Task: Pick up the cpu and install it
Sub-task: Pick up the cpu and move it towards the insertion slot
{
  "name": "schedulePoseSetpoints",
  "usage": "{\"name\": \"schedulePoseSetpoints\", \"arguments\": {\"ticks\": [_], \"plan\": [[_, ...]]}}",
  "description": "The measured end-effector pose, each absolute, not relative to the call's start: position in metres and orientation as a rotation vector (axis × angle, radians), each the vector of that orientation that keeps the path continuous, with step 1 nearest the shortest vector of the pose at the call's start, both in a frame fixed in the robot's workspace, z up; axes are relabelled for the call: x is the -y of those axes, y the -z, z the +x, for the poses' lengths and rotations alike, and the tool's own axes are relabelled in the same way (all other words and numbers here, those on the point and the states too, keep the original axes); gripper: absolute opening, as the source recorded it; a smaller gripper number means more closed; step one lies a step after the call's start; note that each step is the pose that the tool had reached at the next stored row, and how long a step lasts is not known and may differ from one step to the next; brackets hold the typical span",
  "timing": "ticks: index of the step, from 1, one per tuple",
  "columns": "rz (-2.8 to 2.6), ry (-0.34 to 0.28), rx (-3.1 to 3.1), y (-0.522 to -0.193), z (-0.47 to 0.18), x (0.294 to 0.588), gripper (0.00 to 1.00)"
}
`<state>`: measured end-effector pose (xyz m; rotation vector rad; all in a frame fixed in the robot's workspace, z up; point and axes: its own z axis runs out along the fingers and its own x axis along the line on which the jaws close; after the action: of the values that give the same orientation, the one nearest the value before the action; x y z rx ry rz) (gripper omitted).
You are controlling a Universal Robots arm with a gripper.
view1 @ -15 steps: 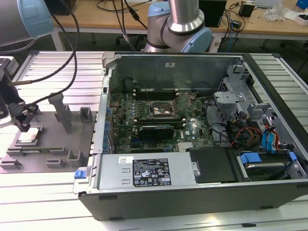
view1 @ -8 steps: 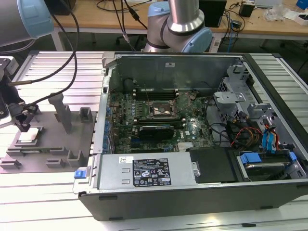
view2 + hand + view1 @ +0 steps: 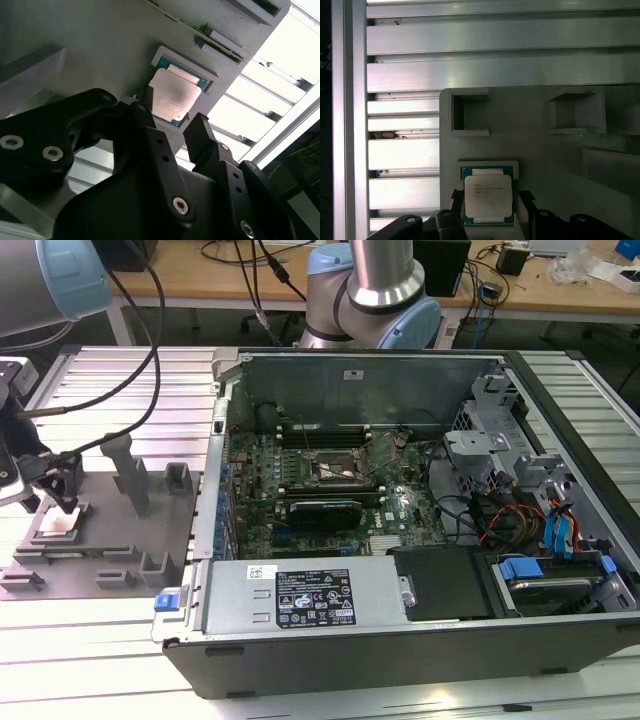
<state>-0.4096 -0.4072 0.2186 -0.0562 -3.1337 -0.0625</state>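
Grey fixture plate [image 3: 105,540] on the slatted table [image 3: 80,640], beside the open computer case [image 3: 420,640]. Upright posts [image 3: 131,475] rise close to my gripper [image 3: 172,119]. The cpu [image 3: 488,197] lies flat in a pocket [image 3: 487,164] at the plate's edge away from the case, with open table beyond. My fingers [image 3: 200,132] stand apart, one on either side of it.

One cpu [image 3: 488,196], one grey fixture [image 3: 110,537], probably one motherboard [image 3: 330,480].
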Motion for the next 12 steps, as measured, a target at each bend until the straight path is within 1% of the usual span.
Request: {"name": "schedulePoseSetpoints", "arguments": {"ticks": [1,3,4,12], "plan": [[-0.056,0.063,3.134,-0.2186,-0.4096,0.4072,0.6],[-0.056,0.063,3.134,-0.2186,-0.4096,0.4072,0.6],[-0.056,0.063,3.134,-0.2186,-0.4096,0.4072,0.66],[-0.055,0.063,3.134,-0.2113,-0.4096,0.4072,0.66]]}}
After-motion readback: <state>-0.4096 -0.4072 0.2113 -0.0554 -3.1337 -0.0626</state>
